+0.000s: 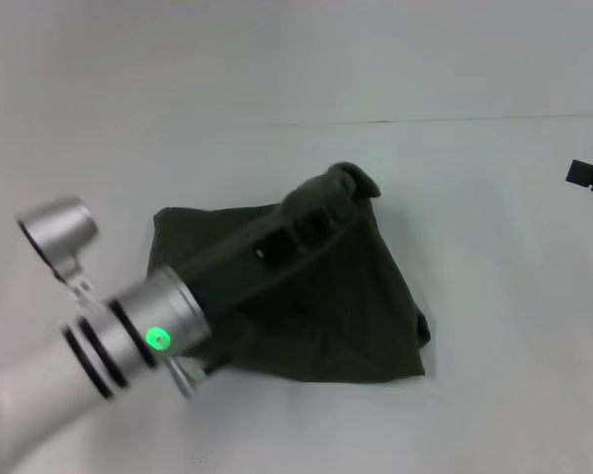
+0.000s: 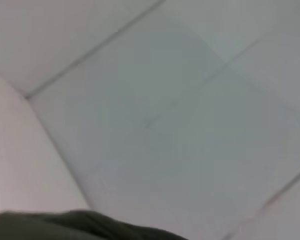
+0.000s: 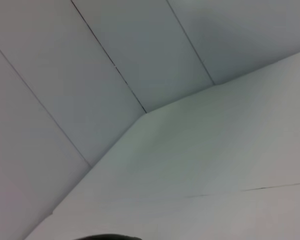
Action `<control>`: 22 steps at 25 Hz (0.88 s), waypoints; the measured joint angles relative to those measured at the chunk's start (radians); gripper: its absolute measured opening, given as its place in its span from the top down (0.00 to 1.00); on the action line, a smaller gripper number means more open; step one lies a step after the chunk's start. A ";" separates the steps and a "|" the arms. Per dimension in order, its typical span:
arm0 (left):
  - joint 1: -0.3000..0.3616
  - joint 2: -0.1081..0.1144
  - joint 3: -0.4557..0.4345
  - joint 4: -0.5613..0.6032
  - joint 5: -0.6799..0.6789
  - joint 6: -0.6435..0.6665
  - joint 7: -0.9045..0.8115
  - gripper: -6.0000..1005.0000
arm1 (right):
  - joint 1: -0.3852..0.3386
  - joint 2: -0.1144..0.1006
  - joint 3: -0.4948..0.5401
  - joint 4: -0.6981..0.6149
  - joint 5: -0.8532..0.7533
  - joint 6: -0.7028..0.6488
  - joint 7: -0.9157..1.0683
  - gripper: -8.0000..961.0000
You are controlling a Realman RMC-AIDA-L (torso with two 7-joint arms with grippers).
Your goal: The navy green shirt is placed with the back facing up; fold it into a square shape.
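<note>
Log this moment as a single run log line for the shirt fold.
step: mid-fold | left gripper: over navy green shirt, lifting a fold at its far edge | right gripper: parked at right edge | shirt: bunched, not yet square

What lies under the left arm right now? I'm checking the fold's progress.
The navy green shirt, bunched and partly folded on the white table. The left end effector reaches over it; the cloth directly beneath the arm is hidden.

Dark olive shirt (image 2: 85, 225) edge against pale panelled surface (image 2: 180, 125).
</note>
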 joint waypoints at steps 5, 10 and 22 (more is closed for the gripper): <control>-0.004 0.000 -0.096 -0.238 -0.002 -0.068 0.276 0.93 | -0.012 -0.013 -0.003 0.000 0.000 -0.002 -0.012 0.06; -0.008 -0.001 -0.096 -0.291 0.021 -0.066 0.317 0.83 | -0.004 -0.017 -0.009 0.000 -0.005 -0.001 -0.013 0.06; 0.034 0.000 -0.099 -0.199 0.079 0.133 0.311 0.34 | 0.025 -0.018 -0.061 0.003 -0.007 0.032 0.096 0.06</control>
